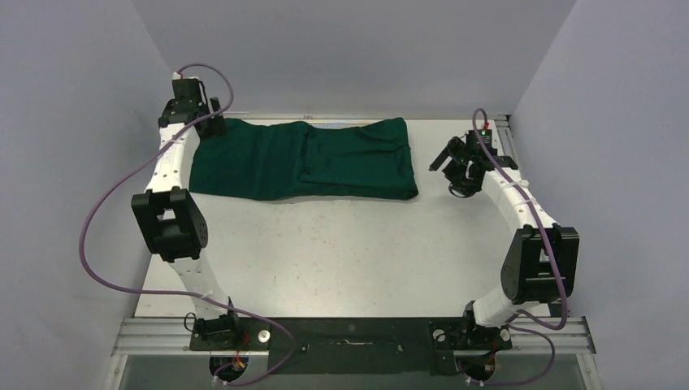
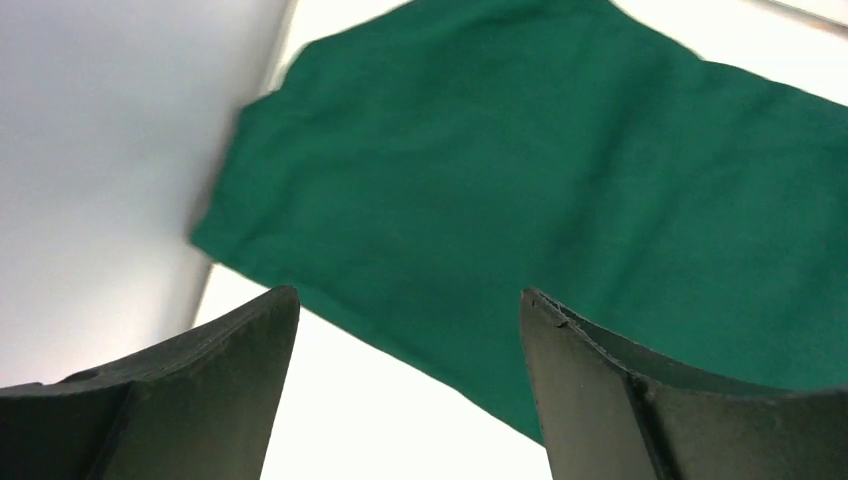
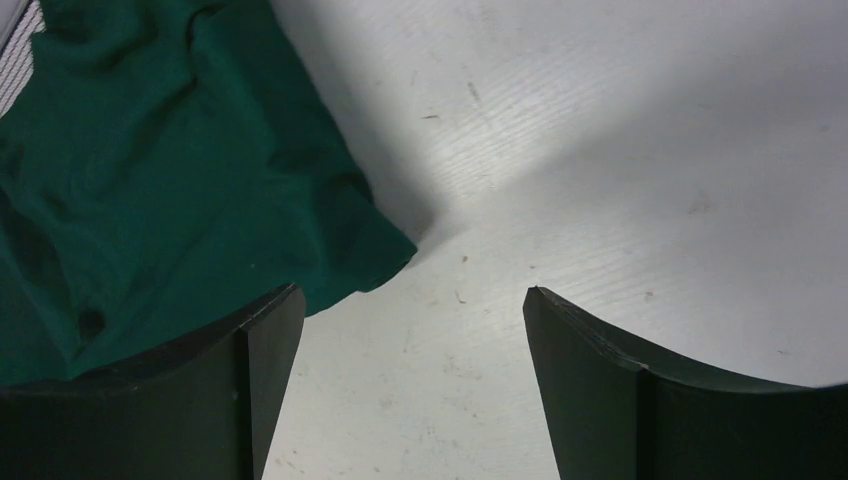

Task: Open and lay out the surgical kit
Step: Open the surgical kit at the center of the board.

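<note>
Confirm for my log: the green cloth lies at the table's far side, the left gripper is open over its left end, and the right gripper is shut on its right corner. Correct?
No: the right gripper is open and holds nothing. The right wrist view shows its fingers spread, with the green cloth lying free ahead of them. The rest stands.

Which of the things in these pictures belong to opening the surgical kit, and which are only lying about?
Belongs to the job:
- folded dark green cloth wrap
- left gripper, open, at its left end
- right gripper, open, off its right end

Not part of it:
- white table top
- purple cables along the arms
</note>
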You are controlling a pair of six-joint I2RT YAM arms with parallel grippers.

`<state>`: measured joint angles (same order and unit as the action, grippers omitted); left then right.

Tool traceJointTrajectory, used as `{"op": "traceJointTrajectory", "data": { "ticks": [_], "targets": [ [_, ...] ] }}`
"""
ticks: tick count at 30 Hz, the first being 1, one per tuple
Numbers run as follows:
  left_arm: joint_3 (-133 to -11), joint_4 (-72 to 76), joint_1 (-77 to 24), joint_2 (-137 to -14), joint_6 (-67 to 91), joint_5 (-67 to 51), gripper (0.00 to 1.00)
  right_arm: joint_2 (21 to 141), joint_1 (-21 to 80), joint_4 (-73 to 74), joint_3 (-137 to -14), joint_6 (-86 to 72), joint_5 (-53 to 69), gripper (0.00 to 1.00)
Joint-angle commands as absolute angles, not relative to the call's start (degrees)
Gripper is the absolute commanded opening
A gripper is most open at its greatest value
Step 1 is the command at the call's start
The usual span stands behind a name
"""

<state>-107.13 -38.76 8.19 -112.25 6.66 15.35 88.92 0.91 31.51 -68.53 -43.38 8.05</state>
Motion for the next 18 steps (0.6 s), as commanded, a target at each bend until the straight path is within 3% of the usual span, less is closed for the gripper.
{"op": "traceJointTrajectory", "data": {
  "ticks": [1, 9, 14, 18],
  "targets": [
    [-103.83, -34.82, 8.34, -107.85, 12.49, 3.87, 0.79, 88.60, 5.88, 26.03, -72.60, -38.98, 7.44, 0.78],
    [-95.44, -26.71, 8.04, -110.29, 23.03, -13.50, 0.85, 91.31, 20.30, 20.01, -77.41, -26.05, 8.78, 0.79],
    [-84.32, -14.52, 6.89, -107.70, 32.12, -24.31, 0.72, 97.28, 29.73, 18.70, -83.56, -19.16, 8.18, 0.80],
    [-79.52, -13.38, 6.92, -106.82, 35.11, -18.66, 0.65, 103.22, 35.78, 18.15, -89.79, -16.48, 5.17, 0.80]
  ]
}}
